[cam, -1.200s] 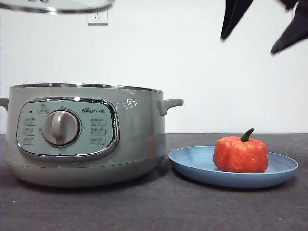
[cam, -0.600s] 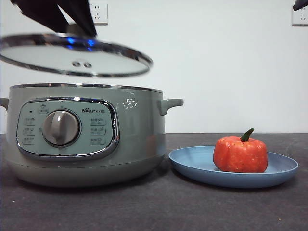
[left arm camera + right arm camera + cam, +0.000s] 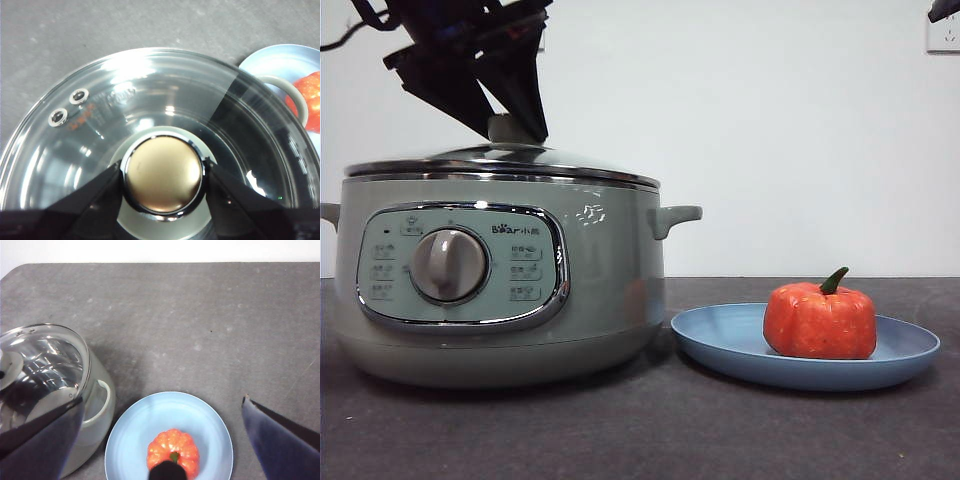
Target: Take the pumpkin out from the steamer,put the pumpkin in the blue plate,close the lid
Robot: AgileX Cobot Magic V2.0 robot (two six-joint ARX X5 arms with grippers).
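Half a second ago the lid (image 3: 505, 162) was hanging tilted above the pot; now it is sitting level on the steamer (image 3: 500, 285), its chrome rim meeting the pot's rim all the way round as far as I can see. From where I am standing, the left gripper (image 3: 515, 128) is reaching down from 12 o'clock over the pot, and its 2 black jaws are pressing against either side of the lid's round knob (image 3: 163, 180), clenched on it. Looking down from that wrist, the glass dome is filling most of the view, with 2 small steam vents (image 3: 69, 106) near its edge at about 10 o'clock from the knob. At 3 o'clock from the steamer, just beside it, the blue plate (image 3: 720, 345) is resting on the dark grey table (image 3: 640, 430). Sitting upright on that plate, toward its 3 o'clock side in the front view, is the pumpkin (image 3: 820, 320), its green stem curling up. High above the plate, the right gripper (image 3: 165, 440) is hovering with its jaws spread wide and nothing between them.
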